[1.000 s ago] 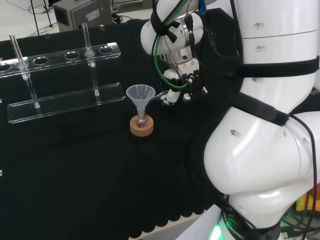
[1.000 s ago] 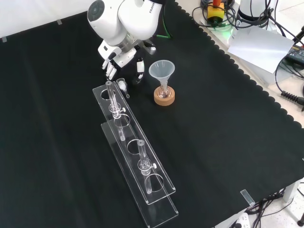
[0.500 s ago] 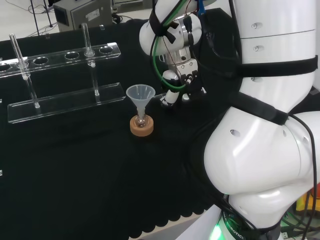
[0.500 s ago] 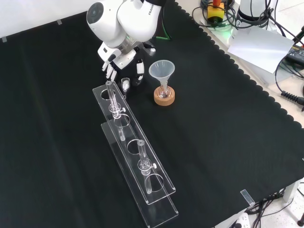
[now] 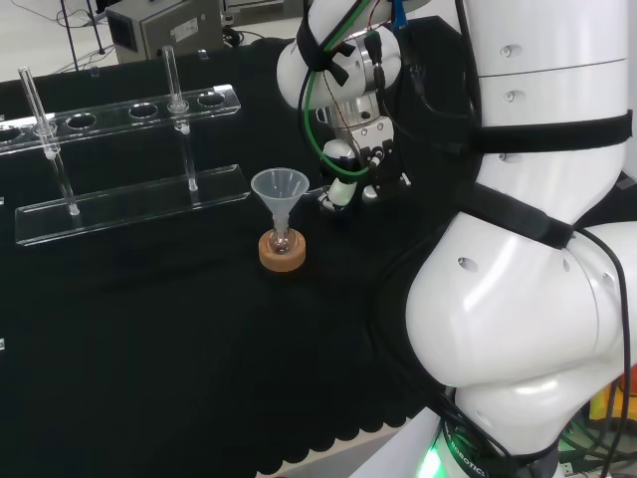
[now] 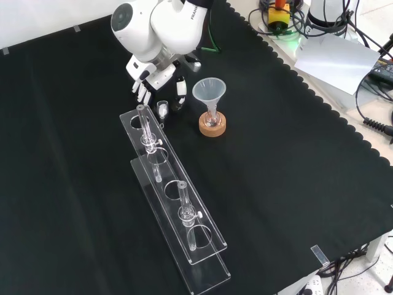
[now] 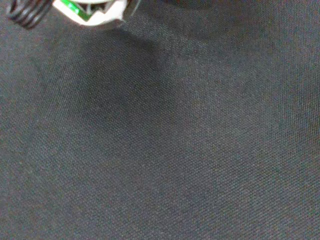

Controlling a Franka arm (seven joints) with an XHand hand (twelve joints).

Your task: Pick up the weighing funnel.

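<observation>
The weighing funnel [image 6: 162, 109], a small clear piece, is on the black cloth just left of the big funnel in the front view. My hand [image 6: 157, 75] is low over it, fingers [image 6: 142, 93] to its left and thumb [image 6: 180, 87] to its right. The digits are spread and relaxed on either side of the piece. I cannot tell whether any of them touches it. In the head view the hand [image 5: 356, 159] hangs right of the big funnel with its thumb tip near the cloth. The wrist view shows bare cloth and a blurred part of the hand [image 7: 90, 11].
The big funnel [image 6: 209, 92] stands in a small flask on a cork ring [image 6: 212, 127], right beside the hand. A clear test-tube rack [image 6: 175, 190] holding two tubes runs from near the hand toward the front edge in the front view.
The weighing funnel has turned on the cloth; its stem no longer points toward the lower right in the front view. The hand has shifted slightly toward it.
</observation>
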